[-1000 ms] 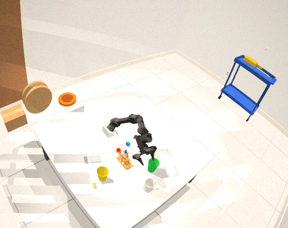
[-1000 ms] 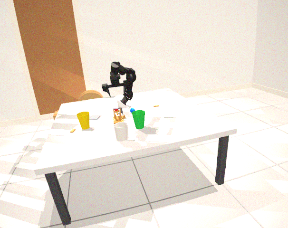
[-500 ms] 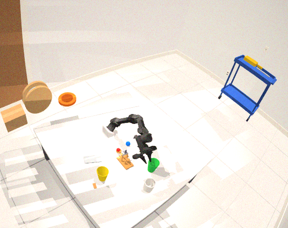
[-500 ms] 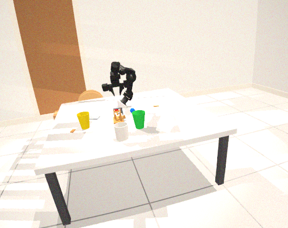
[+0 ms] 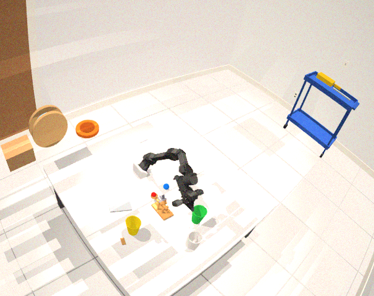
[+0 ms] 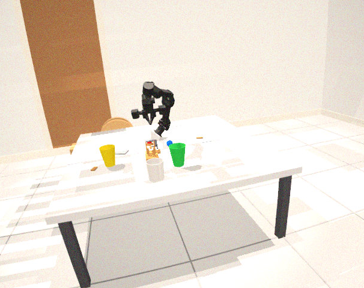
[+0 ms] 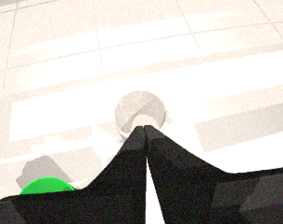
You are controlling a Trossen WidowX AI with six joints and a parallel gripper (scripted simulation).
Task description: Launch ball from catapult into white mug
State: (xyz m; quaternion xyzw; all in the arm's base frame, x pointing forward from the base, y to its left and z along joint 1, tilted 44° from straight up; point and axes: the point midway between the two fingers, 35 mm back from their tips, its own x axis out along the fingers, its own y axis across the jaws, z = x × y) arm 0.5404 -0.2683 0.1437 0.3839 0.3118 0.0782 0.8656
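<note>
The black arm (image 5: pixel 173 154) (image 6: pixel 167 98) arched above the white table (image 6: pixel 206 185), its gripper (image 5: pixel 192 209) (image 6: pixel 150 123) (image 7: pixel 143 132) clenched on nothing, with the two fingertips meeting in the wrist view. The orange catapult (image 5: pixel 166 215) (image 6: pixel 152 152) rested on the tabletop; a small red round object (image 5: pixel 153 194) (image 6: pixel 149 143) appeared at its upper end, though whether it sat in the cup was too small to tell. A blue ball (image 5: pixel 166 186) (image 6: pixel 169 143) lay near the catapult, apart from it. The white mug (image 5: pixel 194 241) (image 6: pixel 155 170) (image 7: pixel 140 105) stood upright near the table's front edge, close to the green cup (image 5: pixel 199 214) (image 6: pixel 177 155) (image 7: pixel 48 186). The yellow cup (image 5: pixel 133 225) (image 6: pixel 108 155) stood upright on the other side of the catapult, near a small orange block (image 5: pixel 123 241) (image 6: pixel 94 168). A blue cart (image 5: pixel 311 127) stood on the floor, well apart from the table.
</note>
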